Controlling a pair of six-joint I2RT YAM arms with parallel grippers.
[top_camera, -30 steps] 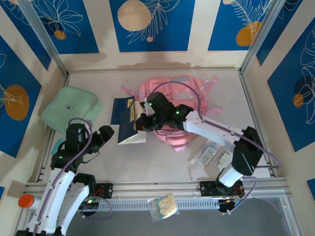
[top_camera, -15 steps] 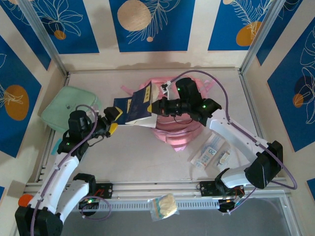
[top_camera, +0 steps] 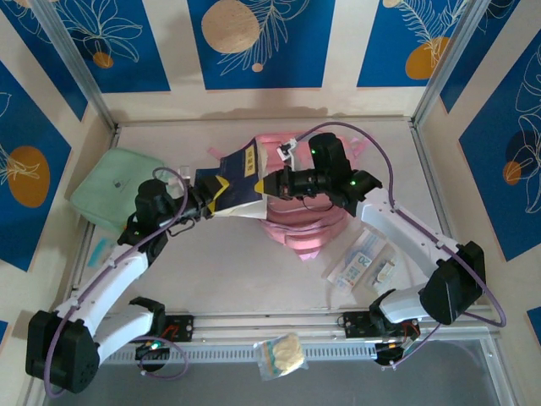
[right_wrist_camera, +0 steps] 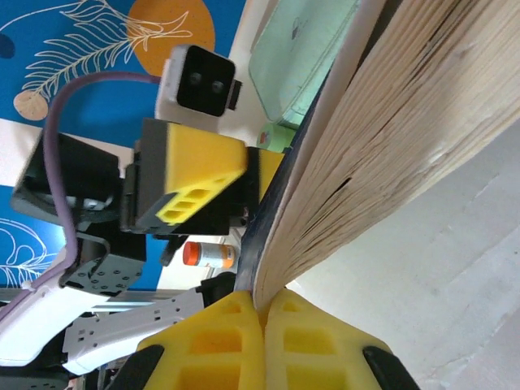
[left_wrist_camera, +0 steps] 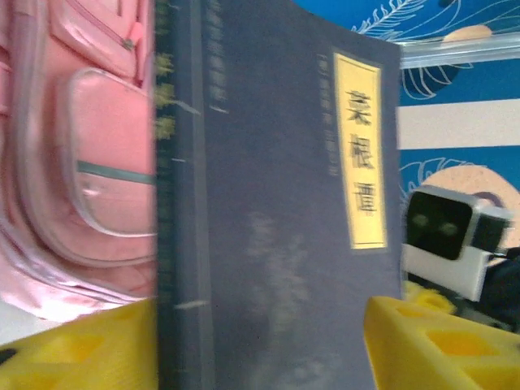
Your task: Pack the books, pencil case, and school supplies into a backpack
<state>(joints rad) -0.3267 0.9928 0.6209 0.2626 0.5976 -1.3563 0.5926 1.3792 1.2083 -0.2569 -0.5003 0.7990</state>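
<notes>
- A navy book is hanging tilted above the table, with the right claw clamping its page edge. Its yellow fingers are pressing together on one corner.
- Opposite, the left claw is sitting with jaws spread and the yellow-labelled cover lying between its fingers. I cannot tell whether they are touching it.
- Running claw to claw, the book's short side is putting both arms equally near.
- Pink backpack is lying beneath and just beyond the right claw. By my judgement the book is needing to go there next, though its opening is hidden.
- Pale school supplies are lying near the right arm's base, and a green pouch is lying far left.
- Blue leaf-print panels are walling in the pale, matte table.
</notes>
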